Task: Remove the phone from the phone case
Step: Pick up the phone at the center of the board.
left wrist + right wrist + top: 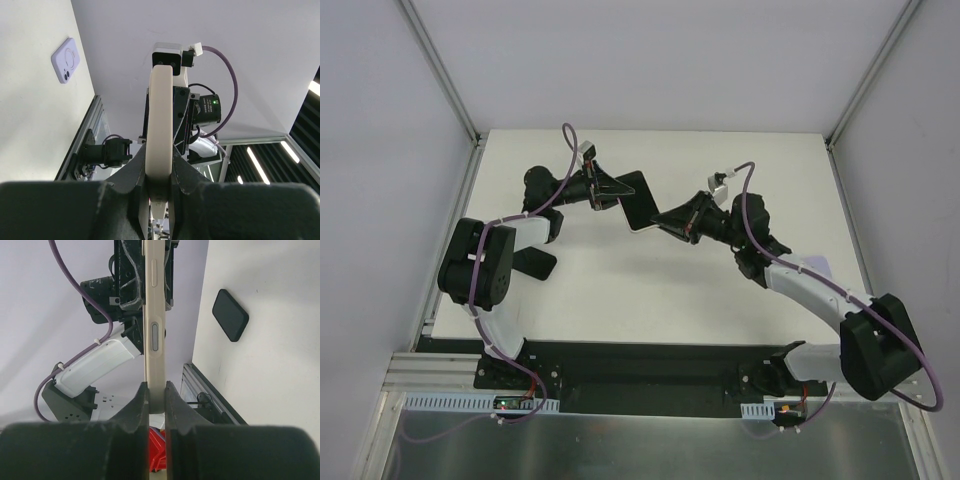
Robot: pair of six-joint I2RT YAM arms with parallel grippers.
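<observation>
From above: two robot arms hold a dark phone [638, 200] aloft between them over the middle of a white table [620, 300]. The left gripper [613, 190] takes its upper-left end and the right gripper [662, 218] its lower-right corner. A black rounded rectangle [533, 263] lies flat on the table beside the left arm's forearm.

From the left wrist: the phone [160, 120] stands edge-on, a cream band rising between the fingers of the left gripper [159, 175], whose jaws pinch it from both sides. The other arm's gripper clasps the far end. A lavender phone-shaped piece [66, 60] with a ring and camera openings lies flat on the table [30, 130], well apart.

From the right wrist: the right gripper [156, 400] pinches the phone's [152, 340] gold edge, side buttons showing. The black rectangle [230, 315] rests on the table [270, 375] beyond. Whether a case still sits on the phone cannot be told.
</observation>
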